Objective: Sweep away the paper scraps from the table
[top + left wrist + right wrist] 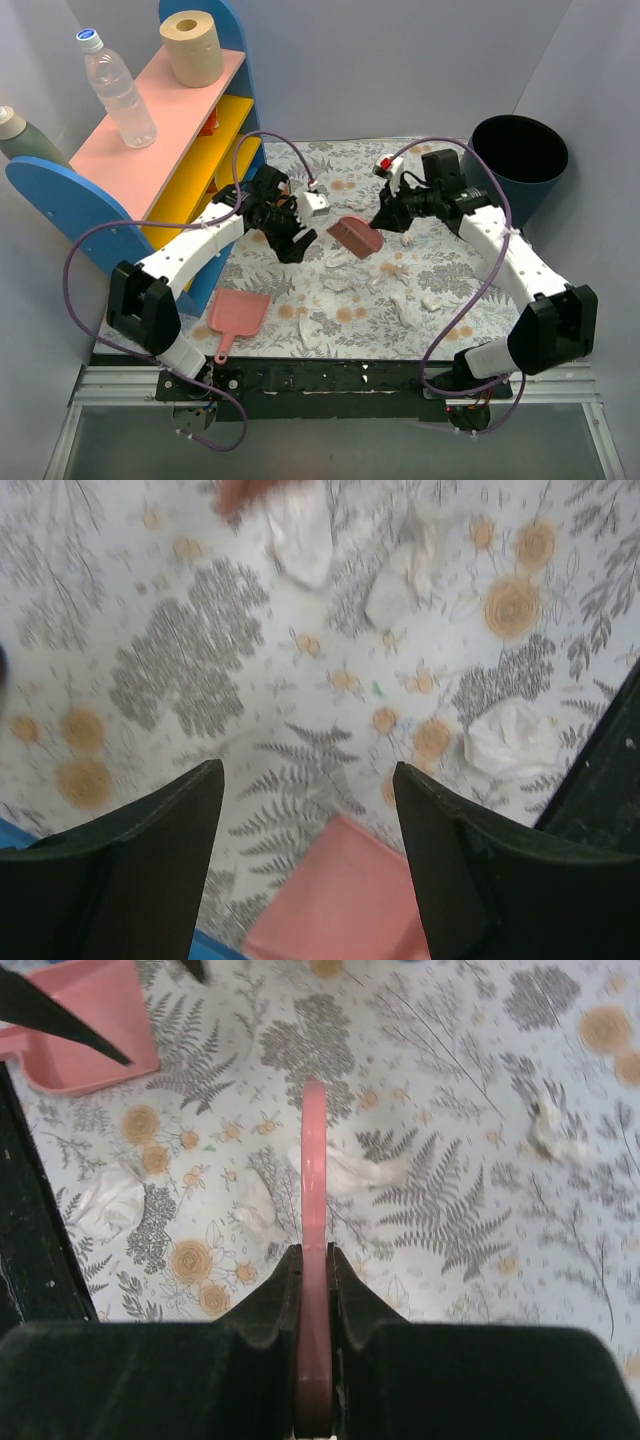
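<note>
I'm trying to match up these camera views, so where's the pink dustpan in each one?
Top external: dustpan at lower left.
Left wrist: dustpan at bottom centre.
Right wrist: dustpan in the top left corner.
Shared landmark: the black strip along the near edge, at the right and the left in the wrist views.

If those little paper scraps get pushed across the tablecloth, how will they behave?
The paper scraps look crumpled and thin, so probably light; a gentle push should move them. Being irregular wads, they may tumble or scatter rather than slide straight. The cloth on the table lies flat, so snagging seems unlikely.
</note>
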Robot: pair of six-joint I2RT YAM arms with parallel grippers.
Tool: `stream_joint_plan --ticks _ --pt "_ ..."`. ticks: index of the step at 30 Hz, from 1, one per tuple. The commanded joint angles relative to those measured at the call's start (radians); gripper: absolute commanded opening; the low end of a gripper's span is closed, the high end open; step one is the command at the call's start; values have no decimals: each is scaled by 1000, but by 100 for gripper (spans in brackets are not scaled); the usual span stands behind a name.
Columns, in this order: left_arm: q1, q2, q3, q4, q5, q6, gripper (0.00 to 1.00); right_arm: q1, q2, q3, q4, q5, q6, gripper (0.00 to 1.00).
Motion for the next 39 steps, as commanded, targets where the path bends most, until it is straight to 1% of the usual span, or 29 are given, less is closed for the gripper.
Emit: stream_joint_plan --ticks 1,3,4,7,11,14,16,21,23,27,31,35,39 --pt "1 -161 -143 -110 -144 -62 69 -50 -156 -128 141 171 173 1" --pt "1 -194 -186 -174 -173 -94 68 -51 -246 -235 260 327 239 1" --pt "1 -226 -227 -190 -187 -105 69 -53 -263 -252 272 349 255 1" --pt "1 -276 -305 -204 -200 -154 69 -81 -299 -300 261 309 255 1" --pt "1 -315 -488 -163 -226 -206 66 -88 -311 -341 252 282 246 1" --pt "-2 -316 -526 -113 -276 -211 65 -91 -327 -350 276 248 267 1" --pt "-2 -307 -539 -84 -324 -209 65 -94 -328 -349 273 229 263 1" --pt "-2 -266 -537 -58 -321 -200 62 -104 -342 -355 276 210 253 1" --pt "-7 -246 -528 -58 -319 -194 59 -107 -351 -363 282 208 252 1" --pt "-37 -238 -491 -81 -255 -191 55 -127 -363 -360 281 209 247 1" --pt "-68 -234 -526 -72 -247 -185 52 -145 -371 -369 298 185 250 1" --pt "-76 -202 -502 -90 -232 -212 52 -166 -389 -369 290 174 255 1" --pt "-74 -175 -500 -52 -212 -275 59 -200 -403 -386 275 180 249 1"
